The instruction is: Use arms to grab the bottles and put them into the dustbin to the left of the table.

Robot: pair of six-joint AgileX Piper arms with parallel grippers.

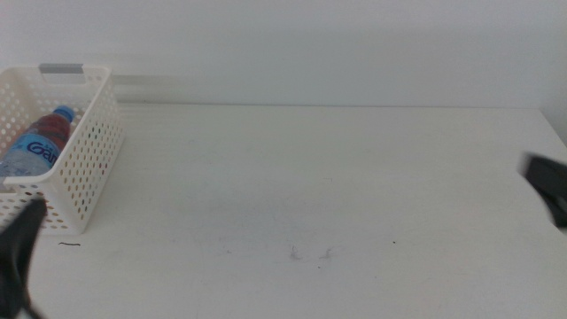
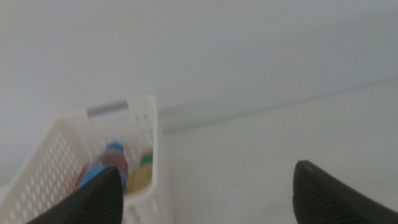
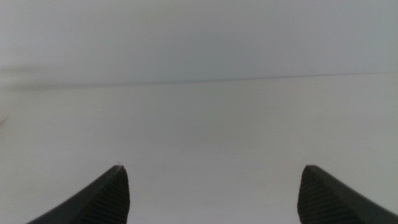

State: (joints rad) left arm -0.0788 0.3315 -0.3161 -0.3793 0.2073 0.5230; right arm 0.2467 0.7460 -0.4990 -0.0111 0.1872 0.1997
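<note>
The white perforated dustbin stands at the table's far left. Inside it lies a clear water bottle with a blue cap and label, and something red shows by its neck. The left wrist view looks into the dustbin and shows the blue-capped bottle next to a yellow bottle. My left gripper is raised at the front left, just in front of the dustbin, and in its wrist view the left gripper is open and empty. My right gripper sits at the right edge; in its wrist view the right gripper is open and empty.
The white table carries a few small dark scuff marks near the front middle. A pale wall rises behind its far edge.
</note>
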